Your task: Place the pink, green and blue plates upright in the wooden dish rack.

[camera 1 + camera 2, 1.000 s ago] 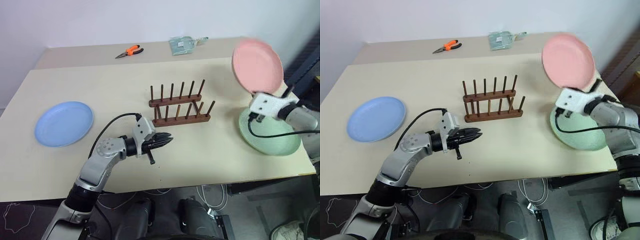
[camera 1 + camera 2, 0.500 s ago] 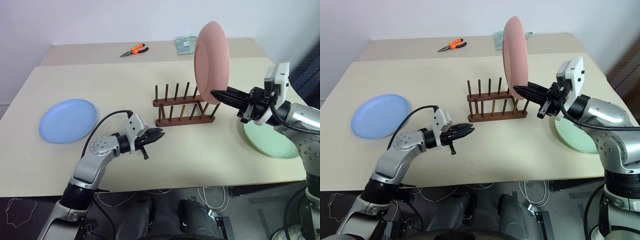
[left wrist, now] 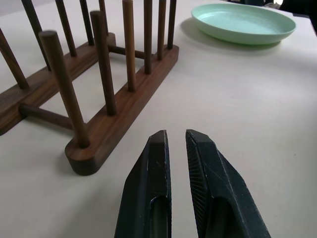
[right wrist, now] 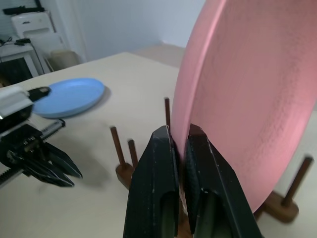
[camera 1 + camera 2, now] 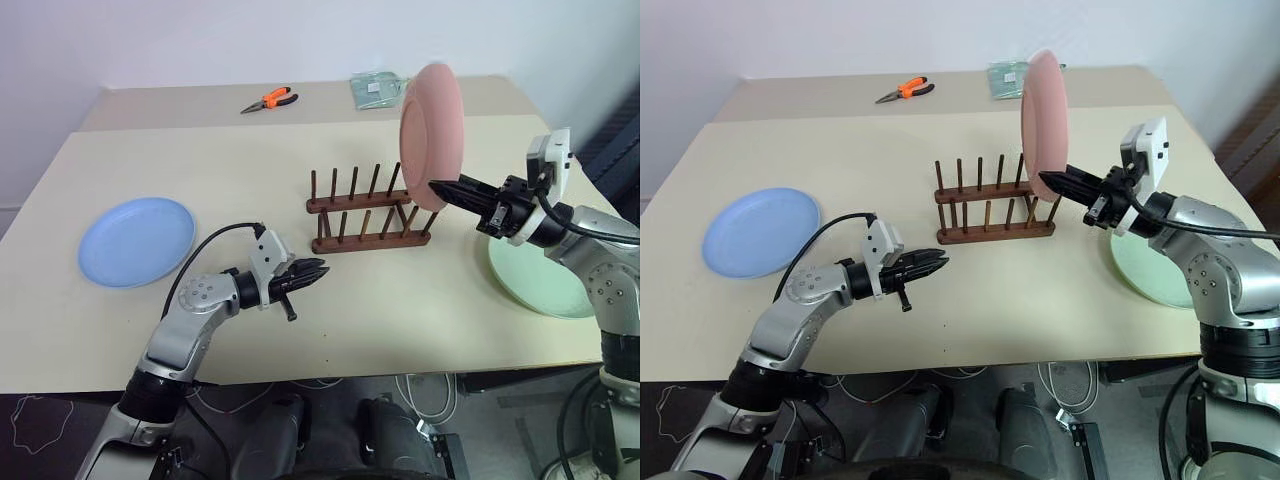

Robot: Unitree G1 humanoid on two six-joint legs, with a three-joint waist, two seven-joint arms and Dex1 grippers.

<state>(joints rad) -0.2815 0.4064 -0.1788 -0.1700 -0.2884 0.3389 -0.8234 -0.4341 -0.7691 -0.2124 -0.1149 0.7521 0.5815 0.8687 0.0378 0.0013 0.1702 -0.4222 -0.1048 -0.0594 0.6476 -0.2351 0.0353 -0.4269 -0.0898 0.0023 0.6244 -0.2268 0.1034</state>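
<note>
Beige table with three plates: one pink, one green, one blue.

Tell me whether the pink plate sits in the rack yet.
Not yet: the pink plate stands on edge above the rack, pinched by the right gripper.

The pink plate was cut off at the upper right frame edge. It hid part of the wooden dish rack.

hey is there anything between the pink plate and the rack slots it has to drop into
Nothing visible blocks it. The right gripper holds the pink plate upright by its lower rim, above the right end of the wooden dish rack, whose slots hold nothing.
</note>
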